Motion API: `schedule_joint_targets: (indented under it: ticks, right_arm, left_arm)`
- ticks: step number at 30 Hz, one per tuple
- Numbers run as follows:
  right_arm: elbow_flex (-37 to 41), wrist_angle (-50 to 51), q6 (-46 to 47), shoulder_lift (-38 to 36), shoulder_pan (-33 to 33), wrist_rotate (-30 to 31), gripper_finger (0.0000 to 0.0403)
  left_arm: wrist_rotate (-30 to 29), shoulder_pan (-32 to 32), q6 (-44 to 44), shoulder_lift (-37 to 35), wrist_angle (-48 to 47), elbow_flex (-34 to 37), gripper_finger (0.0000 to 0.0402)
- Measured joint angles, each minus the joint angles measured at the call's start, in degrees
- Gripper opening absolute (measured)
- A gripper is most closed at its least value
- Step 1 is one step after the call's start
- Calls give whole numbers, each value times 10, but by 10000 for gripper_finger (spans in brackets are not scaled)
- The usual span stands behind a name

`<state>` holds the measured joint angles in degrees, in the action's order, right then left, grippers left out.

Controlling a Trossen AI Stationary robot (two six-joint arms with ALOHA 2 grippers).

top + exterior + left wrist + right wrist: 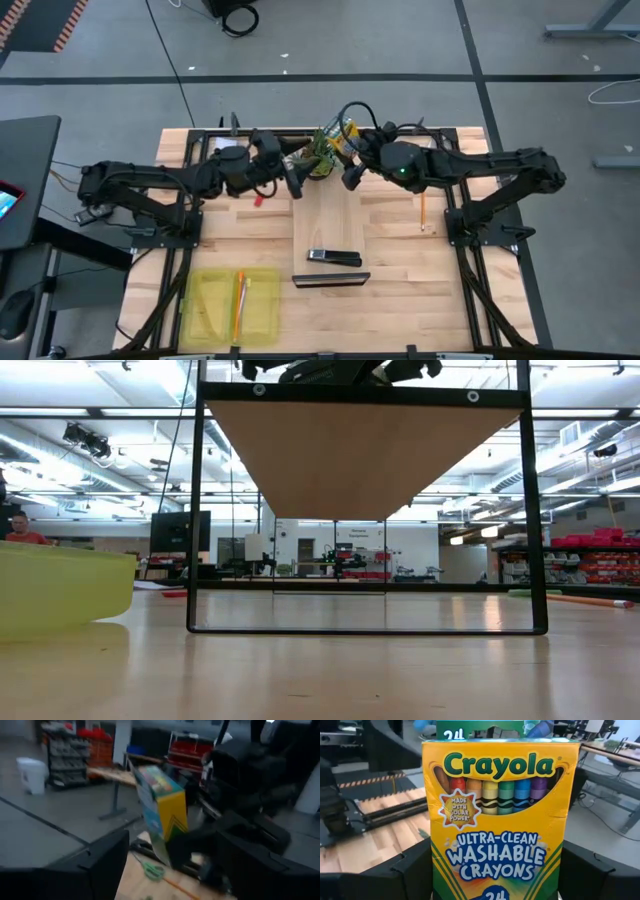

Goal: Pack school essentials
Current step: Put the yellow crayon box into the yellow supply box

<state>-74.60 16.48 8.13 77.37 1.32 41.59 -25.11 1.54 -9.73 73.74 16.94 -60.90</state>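
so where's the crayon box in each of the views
High view: the crayon box is at the table's far edge, centre, at the right tool.
Low view: not in it.
Left wrist view: upright at centre, with the right arm beside it.
Right wrist view: fills the picture, front label facing the camera.
Shared landmark: the right arm, seen in the high and left wrist views.

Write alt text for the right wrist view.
A yellow Crayola crayon box, labelled Ultra-Clean Washable Crayons, fills the picture, upright between the right gripper's two dark fingers. Behind it are the wooden table and a dark frame.
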Motion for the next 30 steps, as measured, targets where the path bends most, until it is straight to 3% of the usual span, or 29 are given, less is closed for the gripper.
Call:
schedule_joint_targets:
  ticks: [7,19,30]
  right_arm:
    - [0,-45,-22,10,0,12,333]
    - [1,-88,-54,24,0,13,333]
    - [1,-87,-67,25,0,-11,333]
  left_arm:
    - [-39,-1,16,28,69,1,299]
    - [-43,3,32,77,172,0,310]
    - [-46,18,32,94,204,0,294]
